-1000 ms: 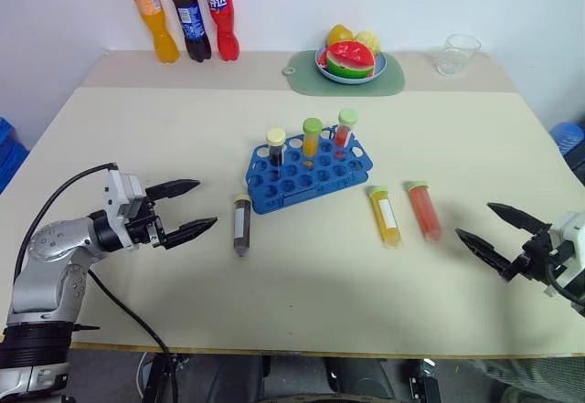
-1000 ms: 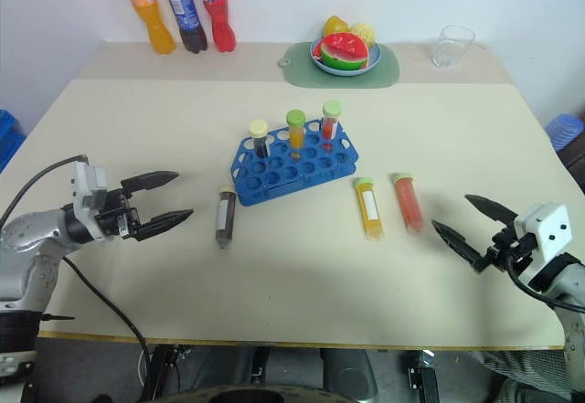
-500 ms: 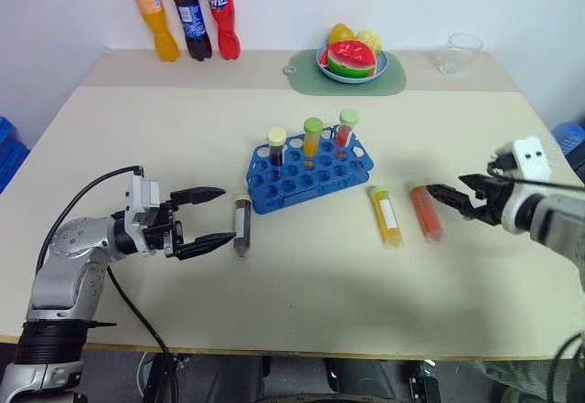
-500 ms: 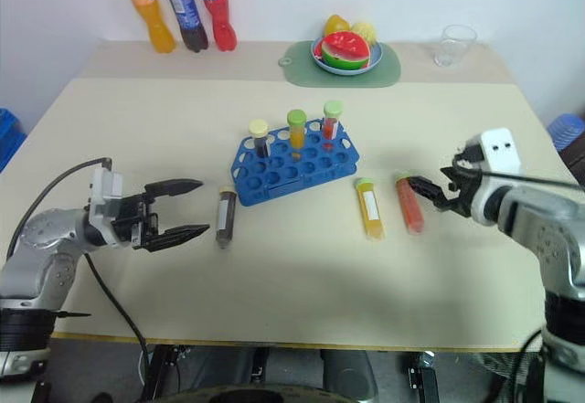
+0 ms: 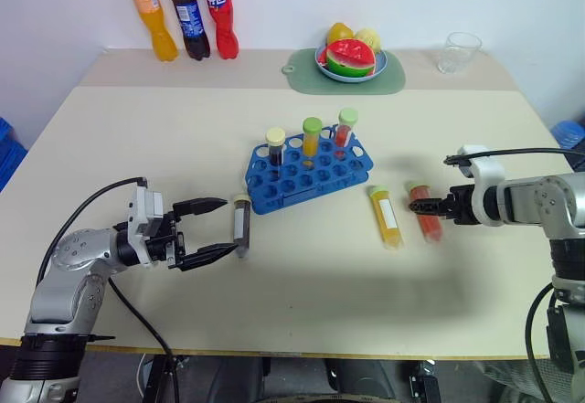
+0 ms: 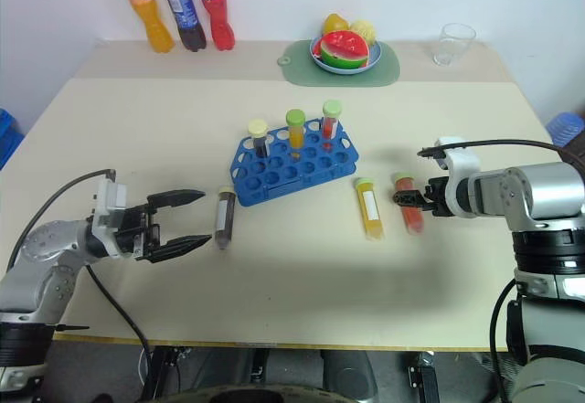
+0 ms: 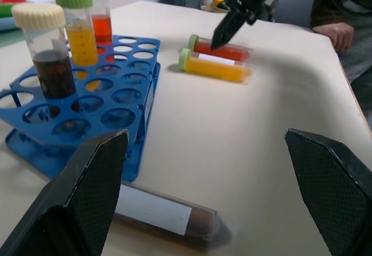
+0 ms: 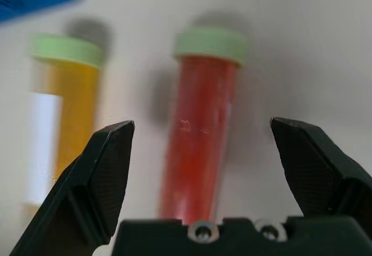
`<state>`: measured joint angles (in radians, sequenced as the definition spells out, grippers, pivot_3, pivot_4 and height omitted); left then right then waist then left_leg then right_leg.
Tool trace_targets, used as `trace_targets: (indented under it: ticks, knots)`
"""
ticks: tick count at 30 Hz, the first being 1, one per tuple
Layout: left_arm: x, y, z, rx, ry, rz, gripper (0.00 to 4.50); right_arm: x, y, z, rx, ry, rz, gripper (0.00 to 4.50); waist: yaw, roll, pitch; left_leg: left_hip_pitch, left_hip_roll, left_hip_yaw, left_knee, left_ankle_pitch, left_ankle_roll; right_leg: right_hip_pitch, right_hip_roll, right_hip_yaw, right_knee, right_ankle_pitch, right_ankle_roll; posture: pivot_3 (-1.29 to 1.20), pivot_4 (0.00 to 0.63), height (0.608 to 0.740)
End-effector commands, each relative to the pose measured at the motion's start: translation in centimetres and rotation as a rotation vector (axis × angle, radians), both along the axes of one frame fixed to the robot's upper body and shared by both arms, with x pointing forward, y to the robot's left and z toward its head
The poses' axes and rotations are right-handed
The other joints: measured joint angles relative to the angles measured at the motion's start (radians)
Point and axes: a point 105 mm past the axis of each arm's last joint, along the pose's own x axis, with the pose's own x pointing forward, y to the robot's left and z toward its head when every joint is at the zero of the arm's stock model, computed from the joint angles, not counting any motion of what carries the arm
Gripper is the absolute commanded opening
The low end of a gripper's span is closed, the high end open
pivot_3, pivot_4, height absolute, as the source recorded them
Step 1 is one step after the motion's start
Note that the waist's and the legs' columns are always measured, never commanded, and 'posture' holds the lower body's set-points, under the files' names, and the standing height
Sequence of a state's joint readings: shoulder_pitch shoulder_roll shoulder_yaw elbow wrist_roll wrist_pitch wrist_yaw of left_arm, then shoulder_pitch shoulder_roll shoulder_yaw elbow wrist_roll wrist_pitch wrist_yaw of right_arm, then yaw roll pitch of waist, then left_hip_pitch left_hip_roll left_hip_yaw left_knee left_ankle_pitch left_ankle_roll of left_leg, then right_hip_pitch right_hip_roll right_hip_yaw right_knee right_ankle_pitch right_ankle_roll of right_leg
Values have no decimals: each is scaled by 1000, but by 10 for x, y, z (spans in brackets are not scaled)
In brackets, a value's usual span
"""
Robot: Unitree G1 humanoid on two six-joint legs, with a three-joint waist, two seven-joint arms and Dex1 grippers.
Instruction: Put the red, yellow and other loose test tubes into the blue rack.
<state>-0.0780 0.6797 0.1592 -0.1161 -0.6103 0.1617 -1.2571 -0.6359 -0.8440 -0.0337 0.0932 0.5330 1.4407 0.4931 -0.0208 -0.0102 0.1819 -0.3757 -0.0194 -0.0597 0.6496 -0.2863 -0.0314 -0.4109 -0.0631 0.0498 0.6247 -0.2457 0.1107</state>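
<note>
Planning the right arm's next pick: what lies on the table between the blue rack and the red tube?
In the left eye view, only the yellow tube lies between the blue rack and the red tube, parallel and close beside it.

A: The rack [image 5: 306, 176] looks like glossy blue plastic; the tubes [image 5: 385, 216] clear, smooth plastic with ribbed caps.

B: And the table [image 5: 320, 284]?

A: Matt, smooth beige top. The left end effector [image 7: 203, 198] has black fingers [image 7: 87, 204] with a fine woven, matt texture. The cup [image 5: 457, 53] is clear plastic, the bottles [image 5: 187, 15] glossy.
</note>
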Motion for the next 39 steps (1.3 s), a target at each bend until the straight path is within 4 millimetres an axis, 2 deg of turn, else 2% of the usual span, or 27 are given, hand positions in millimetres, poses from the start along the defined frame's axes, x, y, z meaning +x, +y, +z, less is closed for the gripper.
trace_targets:
  ticks: [1, 2, 3, 8, 9, 13, 16, 18, 20, 21, 22, 25, 28, 32, 39]
  knots:
    - [-2, 4, 10, -10, -35, 14, 4423, 12, -1, -1, -52, -7, 11, 4153, -2, 0, 0, 0, 0, 0, 0, 0, 0, 0, 0, 0, 0, 0, 0, 0, 150, 740]
    - [-3, 4, 9, -14, -31, 18, 4500, 14, -1, -3, -60, -2, 16, 3611, -4, 0, 0, 1, 0, 0, 0, 0, 0, 0, 1, 0, 0, 0, 0, 0, 150, 740]
    - [-4, 5, 8, -12, -29, 21, 4500, 17, 0, -4, -68, -2, 27, 3345, -5, 0, 0, 1, 0, 0, 0, 0, 0, 0, 1, 0, 0, 0, 0, 0, 150, 740]
    - [-6, 6, 8, -14, -25, 28, 4500, 23, 2, -6, -107, -10, 71, 1032, -14, -1, 0, 1, 0, 0, 0, 0, 0, 1, 1, 0, 0, 0, 0, 0, 150, 740]
    - [-6, 6, 8, -15, -26, 30, 4500, 22, 2, -6, -123, -14, 89, 810, -18, -1, -1, 1, 0, 0, 0, 0, 0, 1, 1, 0, 0, 0, 0, 0, 150, 740]
    - [-5, 6, 9, -22, -30, 41, 4500, 22, -2, -7, -211, -67, 158, 810, -23, -1, -1, 1, 0, 0, 0, 0, 0, 1, 1, 0, 0, 0, 0, 0, 150, 740]
    - [-3, 6, 9, -25, -37, 58, 4500, 23, 1, 9, -180, -179, 226, 810, -21, -1, -1, 1, 0, 0, 0, 0, 0, 1, 1, 0, 0, 0, 0, 0, 150, 740]
    - [-1, 6, 10, -33, -43, 71, 4500, 30, 17, 36, -77, -387, 301, 810, -20, -2, 0, 1, 0, 0, 1, 0, 0, 1, 0, 0, 0, 0, 0, 0, 150, 740]
    - [0, 5, 9, -36, -49, 78, 4500, 26, 39, 64, 95, -561, 392, 810, -26, -1, 0, 1, 0, 1, 1, 0, 0, 1, 0, 0, 0, 0, 1, 0, 150, 740]
    - [0, 5, 9, -37, -50, 78, 4500, 25, 45, 73, 133, -629, 417, 810, -29, -1, 1, 1, 0, 1, 1, 0, 0, 1, 1, 1, 0, 1, 1, 0, 150, 740]
    - [1, 4, 8, -36, -54, 75, 4500, 26, 55, 85, 150, -766, 450, 810, -29, -1, 1, 2, 0, 1, 1, 0, 0, 1, 1, 1, 1, 0, 1, 0, 150, 740]
    - [5, 5, 8, -35, -64, 78, 4500, 25, 75, 100, 186, -1058, 479, 810, -23, -1, 1, 2, 1, 0, 0, 0, 0, -1, 3, 1, 4, 0, 0, 0, 150, 740]
    - [8, 6, 9, -37, -70, 82, 4500, 25, 88, 99, 230, -1163, 460, 810, -17, -1, 1, 1, 1, 0, 0, 0, 0, 0, 4, 0, 4, 0, 0, 0, 150, 740]
    - [13, 11, 6, -11, -78, 95, 4500, 31, 113, 82, 222, -1273, 448, 810, -20, -1, 1, 1, 0, 0, 1, 0, 0, -1, -1, 1, 4, 0, 1, 0, 150, 740]
    - [15, 15, 9, -7, -94, 105, 4500, 44, 124, 63, 231, -1346, 345, 810, -22, 0, 1, 1, 0, -1, -1, 1, -1, -2, 0, 0, 5, 0, 0, 0, 150, 740]
